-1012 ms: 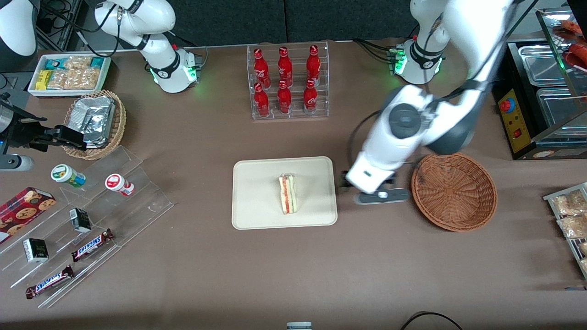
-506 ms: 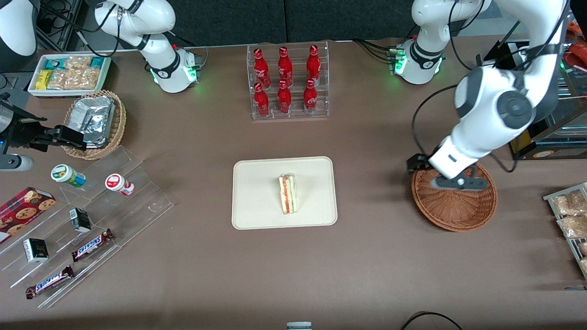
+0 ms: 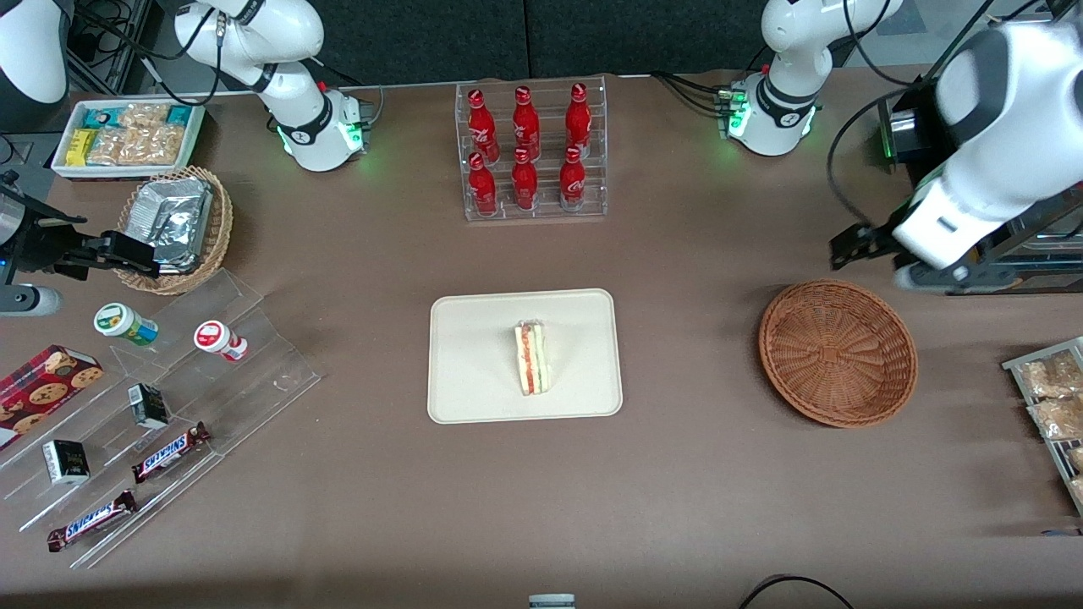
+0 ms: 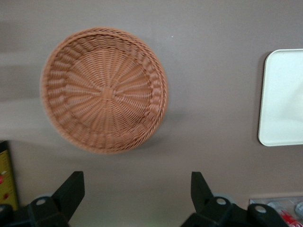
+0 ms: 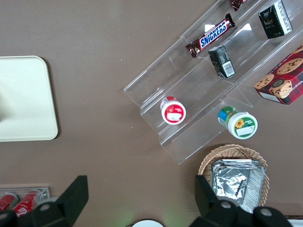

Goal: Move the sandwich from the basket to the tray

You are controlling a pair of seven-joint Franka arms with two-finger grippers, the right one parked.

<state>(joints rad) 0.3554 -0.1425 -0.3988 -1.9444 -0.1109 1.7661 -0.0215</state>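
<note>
- Sandwich (image 3: 531,358) stands on my tray (image 3: 474,338), mid-table; nothing hides it.
- Gripper (image 4: 135,189) hangs spread wide, empty, above table near the basket (image 3: 838,353).
- I read "SNICKERS" on the bars (image 3: 170,451).

A high front camera looks steeply down on the whole table (image 3: 355,474). The left wrist camera looks straight down over the gripper (image 4: 135,196), fingers spread, sharing the basket (image 4: 104,90) and tray (image 4: 284,99).

Sandwich (image 3: 531,358) on edge on cream tray (image 3: 474,397); wicker basket (image 3: 838,353) empty; gripper (image 4: 137,189) above, jaws apart.
</note>
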